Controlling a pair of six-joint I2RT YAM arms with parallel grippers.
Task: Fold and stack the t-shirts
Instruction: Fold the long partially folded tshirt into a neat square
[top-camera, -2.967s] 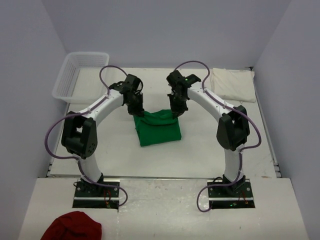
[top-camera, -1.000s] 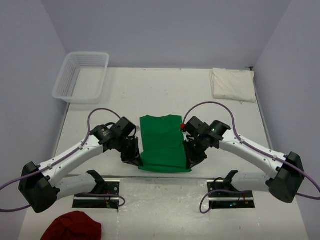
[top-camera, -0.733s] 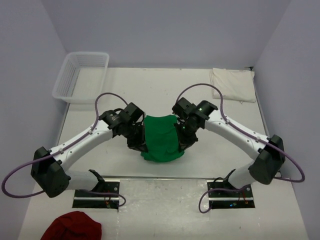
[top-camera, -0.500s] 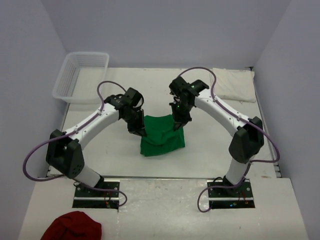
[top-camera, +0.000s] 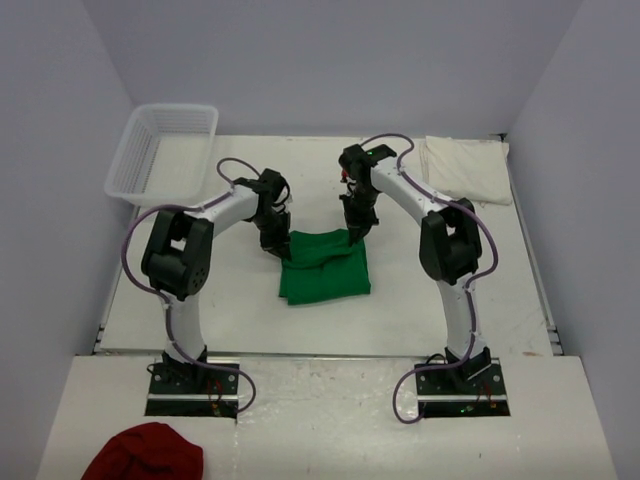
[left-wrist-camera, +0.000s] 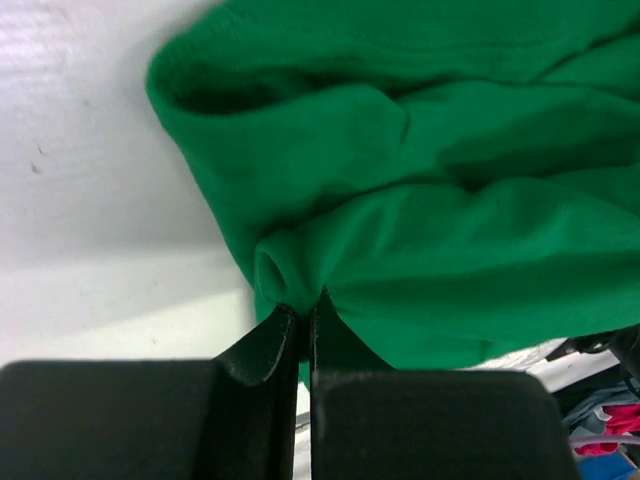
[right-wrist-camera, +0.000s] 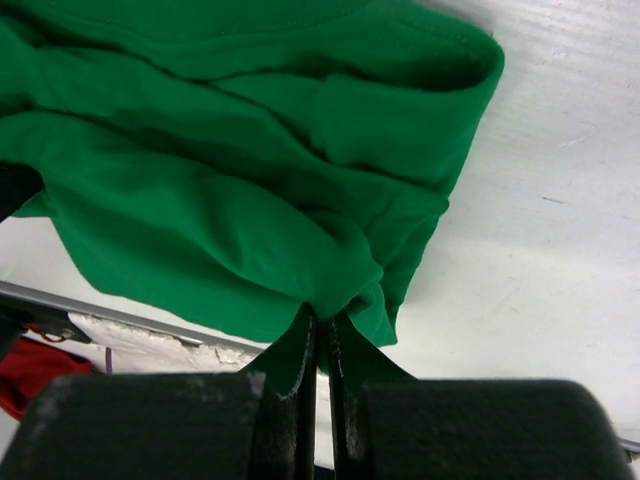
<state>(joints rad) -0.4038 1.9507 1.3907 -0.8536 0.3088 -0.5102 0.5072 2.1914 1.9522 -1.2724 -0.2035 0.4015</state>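
The green t-shirt (top-camera: 324, 268) lies folded in a thick pad at the table's middle, its far edge lifted and bunched. My left gripper (top-camera: 281, 246) is shut on the shirt's far left corner; the left wrist view shows green cloth (left-wrist-camera: 420, 250) pinched between the black fingers (left-wrist-camera: 262, 345). My right gripper (top-camera: 354, 236) is shut on the far right corner, with the folds (right-wrist-camera: 230, 170) hanging from its fingertips (right-wrist-camera: 300, 350). The cream-white t-shirt (top-camera: 463, 168) lies folded at the back right.
A clear plastic basket (top-camera: 163, 152) stands at the back left. A dark red cloth (top-camera: 143, 452) lies on the near ledge, left of the arm bases. Bare white table (top-camera: 200, 300) surrounds the green shirt.
Both grippers carried the shirt's near edge up and away from the bases, folding it over onto its far half. The flat long rectangle has become a shorter, thicker pad.
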